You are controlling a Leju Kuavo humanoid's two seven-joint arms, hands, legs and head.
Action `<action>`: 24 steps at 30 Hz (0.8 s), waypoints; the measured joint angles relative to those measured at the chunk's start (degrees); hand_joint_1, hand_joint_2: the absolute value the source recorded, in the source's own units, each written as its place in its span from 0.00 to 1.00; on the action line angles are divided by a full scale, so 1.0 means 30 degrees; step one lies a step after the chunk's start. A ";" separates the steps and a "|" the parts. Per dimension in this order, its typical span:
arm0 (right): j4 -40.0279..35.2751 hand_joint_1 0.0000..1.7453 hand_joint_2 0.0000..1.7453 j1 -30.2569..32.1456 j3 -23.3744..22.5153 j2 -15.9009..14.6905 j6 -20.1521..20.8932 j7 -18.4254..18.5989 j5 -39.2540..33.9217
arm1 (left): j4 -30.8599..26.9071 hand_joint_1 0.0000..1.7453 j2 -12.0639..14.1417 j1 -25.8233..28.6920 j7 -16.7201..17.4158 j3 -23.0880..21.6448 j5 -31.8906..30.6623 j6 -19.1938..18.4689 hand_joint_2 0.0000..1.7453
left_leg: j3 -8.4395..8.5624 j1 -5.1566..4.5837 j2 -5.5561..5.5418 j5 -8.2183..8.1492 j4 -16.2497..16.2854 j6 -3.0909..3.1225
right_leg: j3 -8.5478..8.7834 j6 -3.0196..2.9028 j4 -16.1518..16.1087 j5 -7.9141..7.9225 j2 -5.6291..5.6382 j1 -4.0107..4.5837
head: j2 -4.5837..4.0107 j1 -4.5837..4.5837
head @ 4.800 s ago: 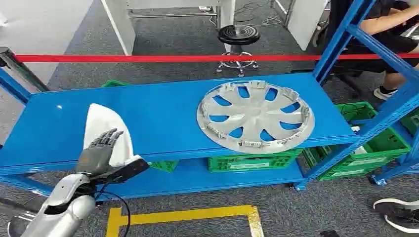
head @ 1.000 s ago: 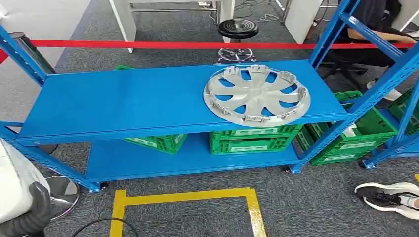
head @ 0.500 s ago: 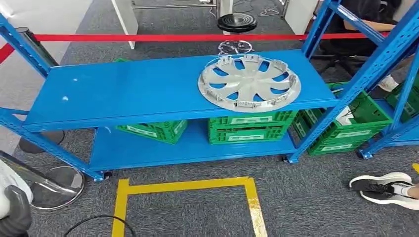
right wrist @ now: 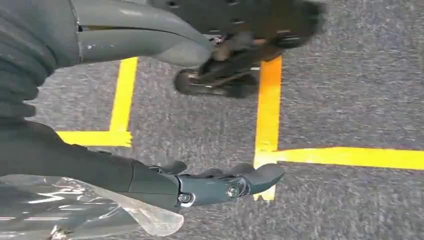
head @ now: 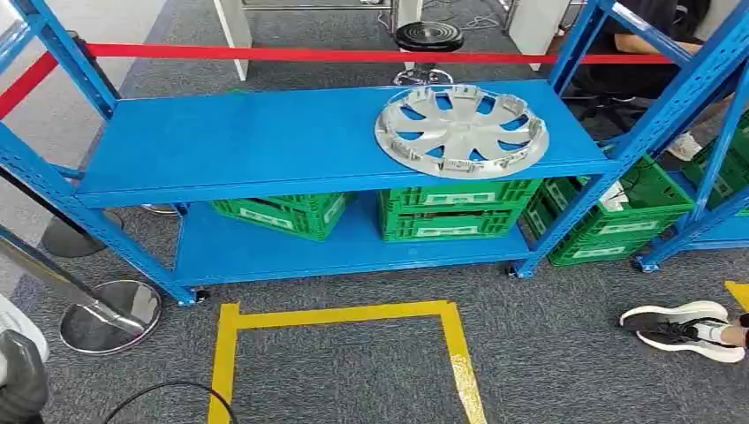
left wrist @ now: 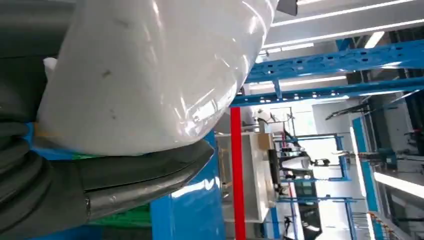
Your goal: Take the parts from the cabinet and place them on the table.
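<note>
We are finding no legible text, brand, number or sign in any view. The green crates (head: 446,212) under the blue shelf (head: 265,141) are carrying pale label strips on their front faces, but the print on them is too small for us to read. The same holds for the strip on the crate (head: 618,231) just right of the shelf's right front post. The yellow floor tape (head: 340,314) in front of the shelf is showing no lettering.

Hubcap (head: 461,131) at right end of upper shelf (head: 247,146), crates (head: 446,212) on lower shelf beneath, stool (head: 428,37) behind, shoe (head: 684,329) at right
</note>
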 joint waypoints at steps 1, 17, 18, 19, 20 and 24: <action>0.0000 0.00 1.00 -0.0042 0.0007 0.0000 -0.0036 -0.0245 0.0036 | -0.0051 1.00 -0.0043 0.0055 -0.0007 0.0036 0.0015 0.0000 1.00 | -0.0080 -0.0002 -0.0008 0.0120 0.0082 -0.0037 | 0.1241 -0.0194 -0.1782 -0.0029 0.0035 0.0094 | 0.0000 0.0007; 0.0007 0.00 1.00 0.0233 0.0146 0.0036 -0.0400 -0.1565 0.0736 | -0.0627 1.00 -0.0823 0.0533 -0.0270 0.1399 -0.0204 -0.0656 1.00 | 0.2891 0.0362 -0.0147 -0.2180 0.0238 -0.1091 | -0.1394 -0.0426 -0.2537 0.1567 -0.0286 0.0165 | 0.0000 -0.0248; 0.0000 0.00 1.00 0.0265 0.0197 0.0036 -0.0415 -0.1624 0.0708 | -0.0743 1.00 -0.0888 0.0559 -0.0284 0.1428 -0.0226 -0.0735 1.00 | 0.3113 0.0330 -0.0177 -0.2386 -0.0411 -0.0893 | -0.1487 -0.0342 -0.2473 0.1692 -0.0286 0.0159 | 0.0000 -0.0204; 0.0000 0.00 1.00 0.0291 0.0233 0.0036 -0.0474 -0.1660 0.0582 | -0.0794 1.00 -0.0969 0.0596 -0.0306 0.1487 -0.0226 -0.0860 1.00 | 0.2883 0.0268 -0.0152 -0.2268 -0.0221 -0.0787 | -0.1497 -0.0233 -0.2512 0.1918 -0.0299 0.0140 | 0.0000 -0.0197; 0.0000 0.00 1.00 0.0438 0.0365 0.0036 -0.0766 -0.1675 -0.0010 | -0.0860 1.00 -0.1078 0.0596 -0.0328 0.1581 -0.0226 -0.1050 1.00 | 0.2751 0.0180 -0.0153 -0.2174 -0.0103 -0.0628 | -0.1533 -0.0112 -0.2567 0.2136 -0.0307 0.0076 | 0.0000 -0.0255; 0.0051 0.00 1.00 0.2000 0.3268 -0.0238 -0.1876 -0.1734 -0.4159 | -0.0969 1.00 -0.1421 0.0615 -0.0299 0.1871 -0.0415 -0.1443 1.00 | 0.1583 0.0304 -0.0040 -0.1080 -0.0233 0.0038 | -0.2403 0.0253 -0.0731 -0.0685 -0.0086 -0.0026 | 0.0000 -0.0196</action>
